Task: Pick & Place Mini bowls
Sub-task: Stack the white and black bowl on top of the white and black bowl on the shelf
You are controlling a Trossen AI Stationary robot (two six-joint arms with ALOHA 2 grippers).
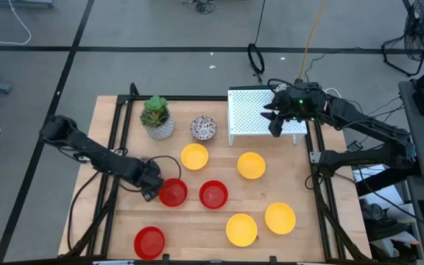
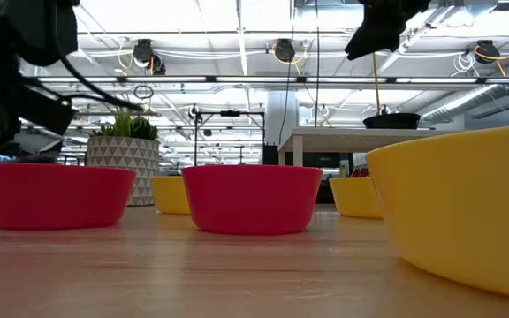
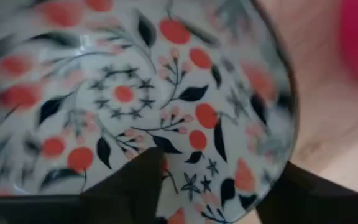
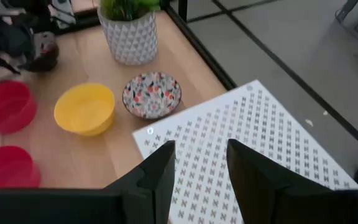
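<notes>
Left gripper (image 1: 152,188) lay low over the table's left half, just beside a red bowl (image 1: 173,193); its wrist view was filled by a floral bowl (image 3: 135,93) with a dark finger (image 3: 135,186) over the near rim and another at the rim's outer side, so the fingers were closing on that bowl. Right gripper (image 1: 274,121) hovered above the white perforated stand (image 1: 252,110) at the table's far edge, its fingers (image 4: 157,177) slightly parted and holding nothing. A second floral bowl (image 1: 203,128) sat between the potted plant (image 1: 156,118) and the stand, near the far edge; a yellow bowl (image 1: 194,156) lay just before it, another (image 1: 251,165) in front of the stand. A second red bowl (image 1: 213,194) occupied the centre, with open wood between it and the two yellow bowls (image 1: 241,229) (image 1: 280,218) close together near the front right; a third red bowl (image 1: 149,241) sat near the front edge, well apart from the others.
</notes>
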